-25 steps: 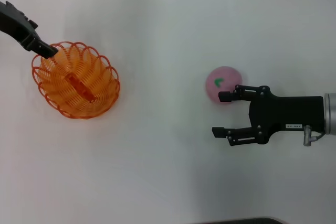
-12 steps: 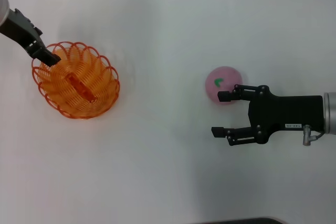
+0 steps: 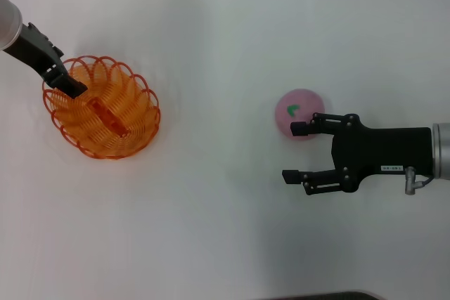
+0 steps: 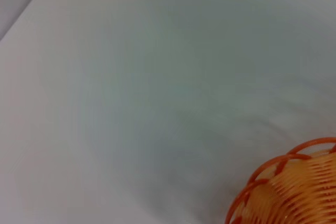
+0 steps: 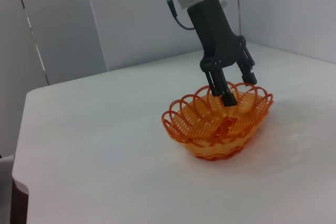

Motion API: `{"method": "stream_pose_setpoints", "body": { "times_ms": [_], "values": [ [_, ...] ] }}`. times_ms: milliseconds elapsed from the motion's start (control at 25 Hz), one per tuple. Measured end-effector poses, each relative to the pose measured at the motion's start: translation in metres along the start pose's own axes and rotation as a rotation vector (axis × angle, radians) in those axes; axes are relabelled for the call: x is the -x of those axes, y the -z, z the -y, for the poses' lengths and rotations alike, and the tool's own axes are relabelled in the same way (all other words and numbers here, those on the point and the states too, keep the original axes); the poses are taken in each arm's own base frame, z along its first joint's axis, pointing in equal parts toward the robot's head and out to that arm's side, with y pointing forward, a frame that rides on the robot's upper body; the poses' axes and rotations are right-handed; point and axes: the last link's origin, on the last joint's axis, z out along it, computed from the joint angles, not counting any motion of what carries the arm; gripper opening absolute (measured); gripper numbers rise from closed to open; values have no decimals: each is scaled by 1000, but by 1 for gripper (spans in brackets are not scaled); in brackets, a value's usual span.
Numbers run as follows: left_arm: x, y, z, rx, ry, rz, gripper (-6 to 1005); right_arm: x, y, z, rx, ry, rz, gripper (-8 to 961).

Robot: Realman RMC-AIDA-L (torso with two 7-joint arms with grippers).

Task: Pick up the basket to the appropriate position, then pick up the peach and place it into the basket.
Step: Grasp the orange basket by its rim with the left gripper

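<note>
The orange wire basket (image 3: 103, 108) sits on the white table at the left. My left gripper (image 3: 70, 83) is at the basket's far-left rim. In the right wrist view the left gripper (image 5: 237, 87) stands open astride the rim of the basket (image 5: 218, 121), with one finger (image 5: 227, 96) inside. A part of the basket (image 4: 286, 192) also shows in the left wrist view. The pink peach (image 3: 298, 112) with its green leaf mark lies at the right. My right gripper (image 3: 297, 152) is open and empty, with its upper fingertip touching or just in front of the peach's near side.
The white table (image 3: 211, 194) stretches between the basket and the peach. Its edge and grey walls (image 5: 63, 19) show in the right wrist view. A dark edge (image 3: 323, 296) lies at the bottom of the head view.
My left gripper has moved a little to the right and lower, further over the basket's rim. The basket, the peach and the right arm have not moved.
</note>
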Motion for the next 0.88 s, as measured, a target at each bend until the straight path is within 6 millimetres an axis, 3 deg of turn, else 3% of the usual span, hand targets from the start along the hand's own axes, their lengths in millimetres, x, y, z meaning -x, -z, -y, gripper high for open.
{"method": "stream_pose_setpoints", "body": {
  "times_ms": [440,880],
  "values": [
    [-4,-3,-4,-8,-22,-5,817,0,-1,0,1,-2,-1,864],
    [-7,-5,-5,-28,-33,4,634,0,0,0,1,-1,-1,859]
  ]
}}
